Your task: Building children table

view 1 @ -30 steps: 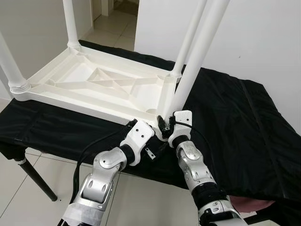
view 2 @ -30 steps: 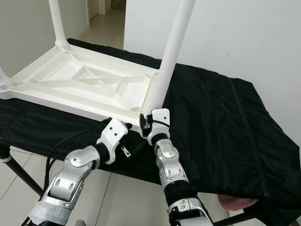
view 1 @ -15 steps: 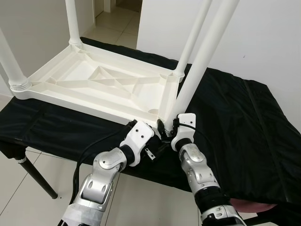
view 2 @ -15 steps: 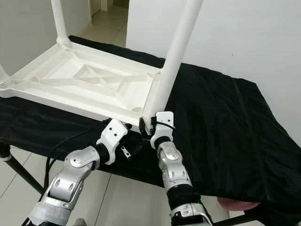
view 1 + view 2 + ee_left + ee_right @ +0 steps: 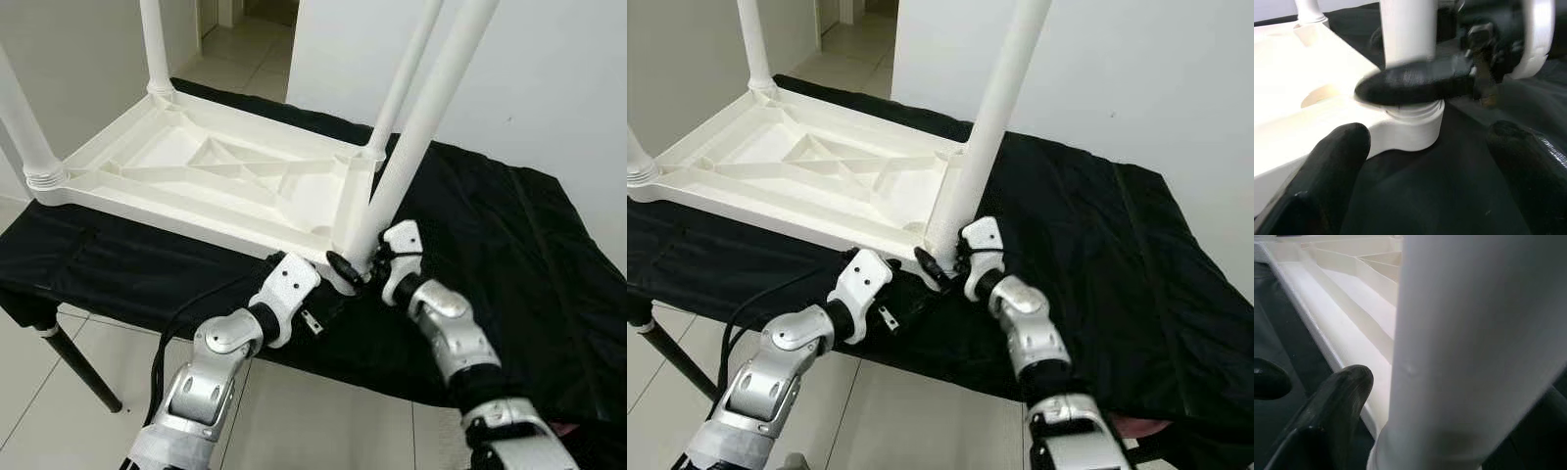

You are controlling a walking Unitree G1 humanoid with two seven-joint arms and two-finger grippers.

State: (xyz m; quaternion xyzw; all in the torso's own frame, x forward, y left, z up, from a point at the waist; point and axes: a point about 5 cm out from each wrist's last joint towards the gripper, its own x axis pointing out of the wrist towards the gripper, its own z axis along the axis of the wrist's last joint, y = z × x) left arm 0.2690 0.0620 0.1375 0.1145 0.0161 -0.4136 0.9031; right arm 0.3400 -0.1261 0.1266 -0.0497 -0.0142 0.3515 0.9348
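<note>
A white plastic children's table [image 5: 196, 166] lies upside down on a black cloth [image 5: 490, 245], its legs pointing up. My right gripper [image 5: 355, 264] is open around the base of the near right table leg [image 5: 421, 127], just above its corner socket [image 5: 1410, 129]. One black finger [image 5: 1415, 85] crosses the front of the leg. In the right wrist view the leg [image 5: 1469, 347] stands close between the fingers [image 5: 1337, 396]. My left gripper [image 5: 1427, 134] is open, low at the cloth's front edge. It points at that same corner and touches nothing.
The cloth covers a work table with a black leg [image 5: 78, 367] at the front left, over a tiled floor. Three other white legs, such as the far left one [image 5: 155, 44], rise from the other corners. A white wall [image 5: 549, 78] stands behind on the right.
My right forearm has swung out to the right, and its gripper has turned around the leg base, not gripping it. The left arm has stayed put. The view shifted slightly.
</note>
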